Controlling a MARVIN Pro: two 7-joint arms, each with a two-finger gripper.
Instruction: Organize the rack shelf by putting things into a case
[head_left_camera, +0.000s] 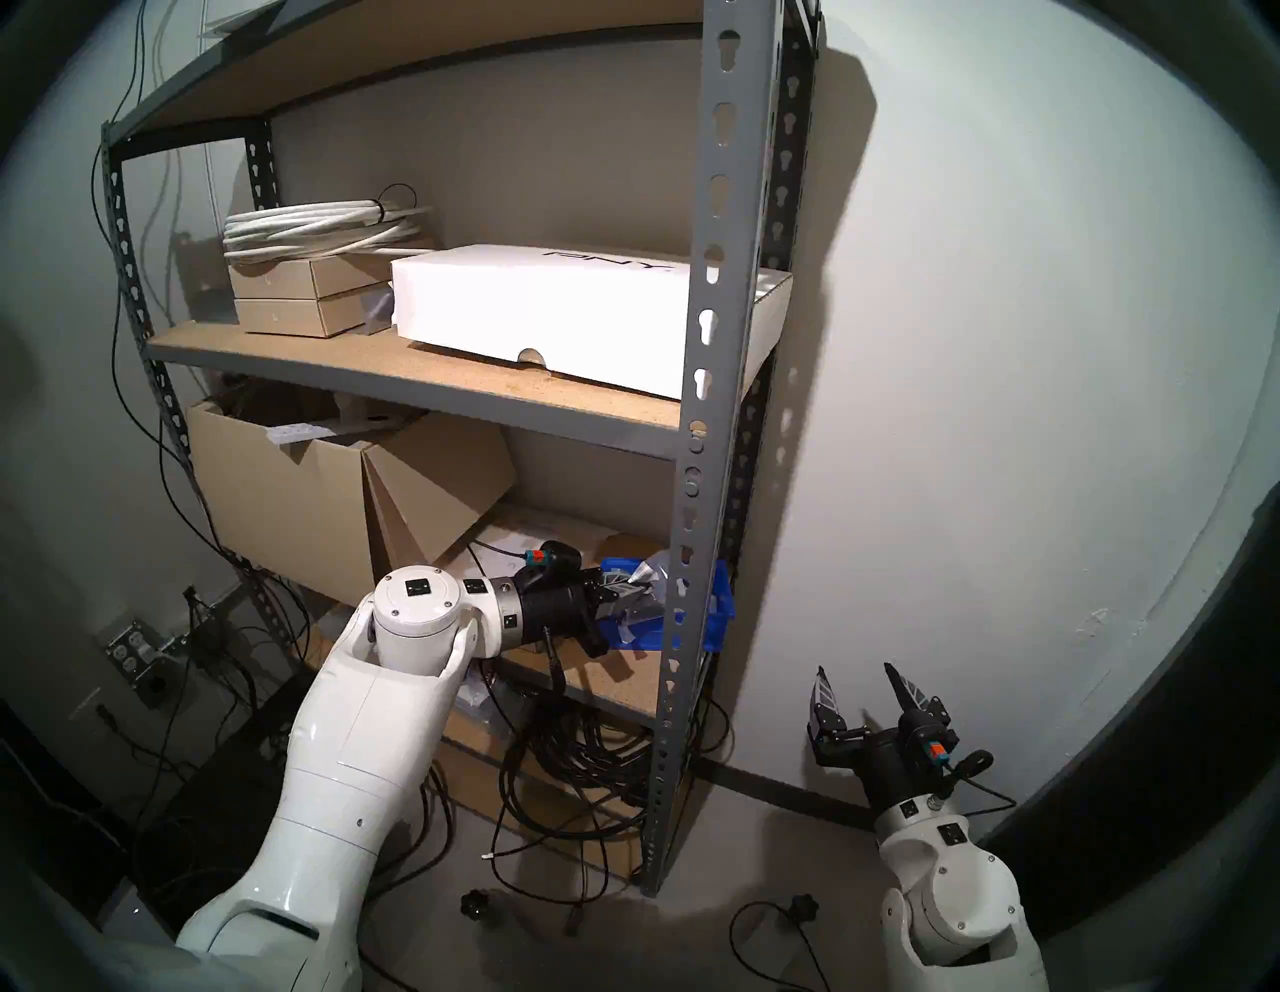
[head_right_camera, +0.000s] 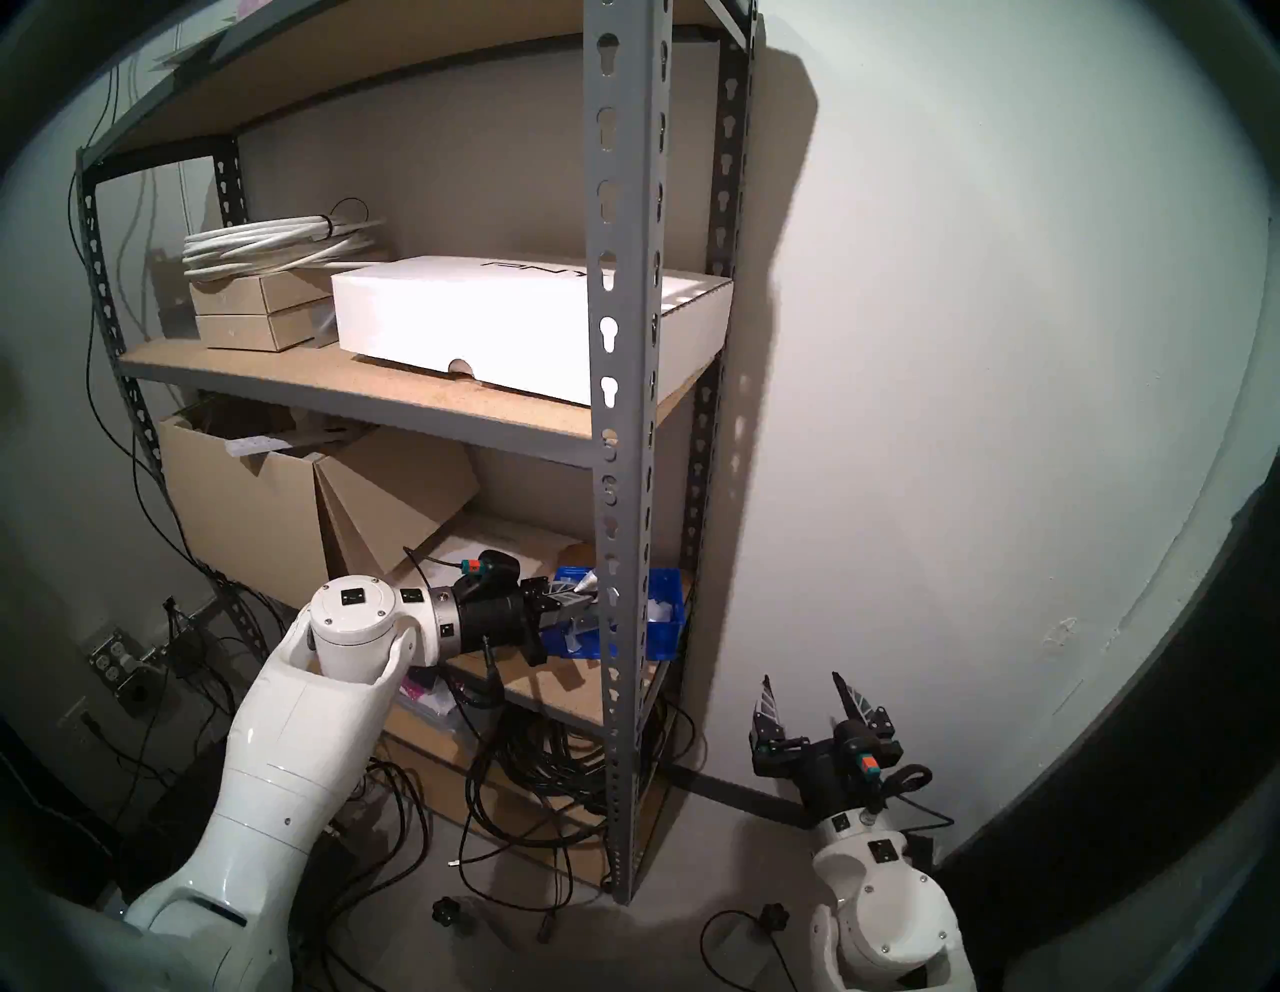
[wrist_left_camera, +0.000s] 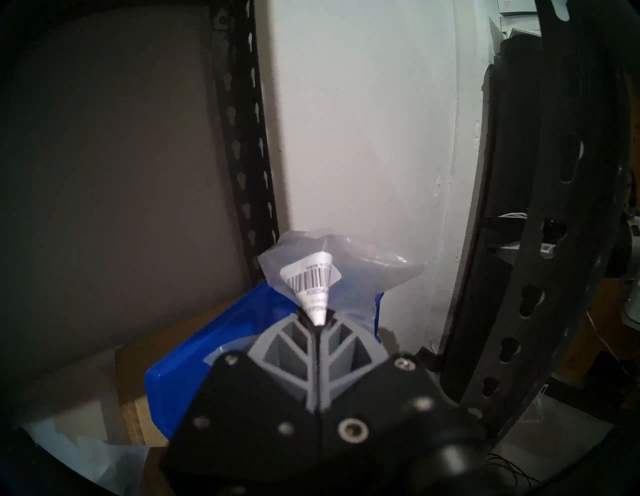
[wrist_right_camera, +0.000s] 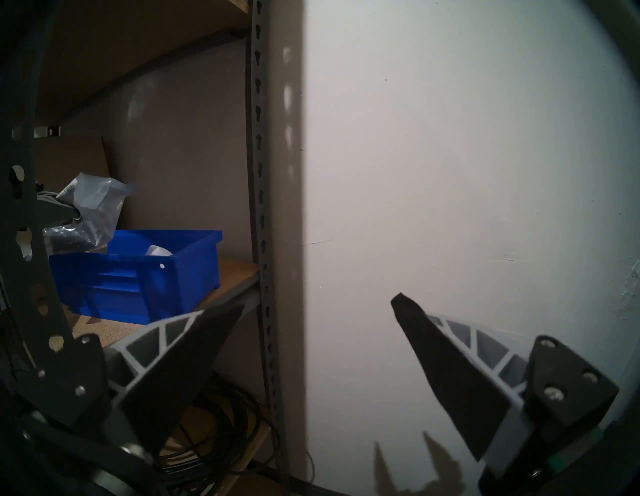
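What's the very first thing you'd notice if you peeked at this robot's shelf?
Probably the bright blue bin on a lower shelf board at the rack's right end. Just above its near edge, the left gripper is shut on a crinkly clear bag with a barcode label. Next, the big white flat box on the shelf above, and the right gripper open beside the rack.

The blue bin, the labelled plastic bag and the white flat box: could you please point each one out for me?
blue bin (wrist_right_camera: 194, 266): right wrist view, on its side wall.
plastic bag (wrist_left_camera: 313, 277): left wrist view, on its barcode label.
white flat box (head_left_camera: 540, 305): head left view, on its lid.
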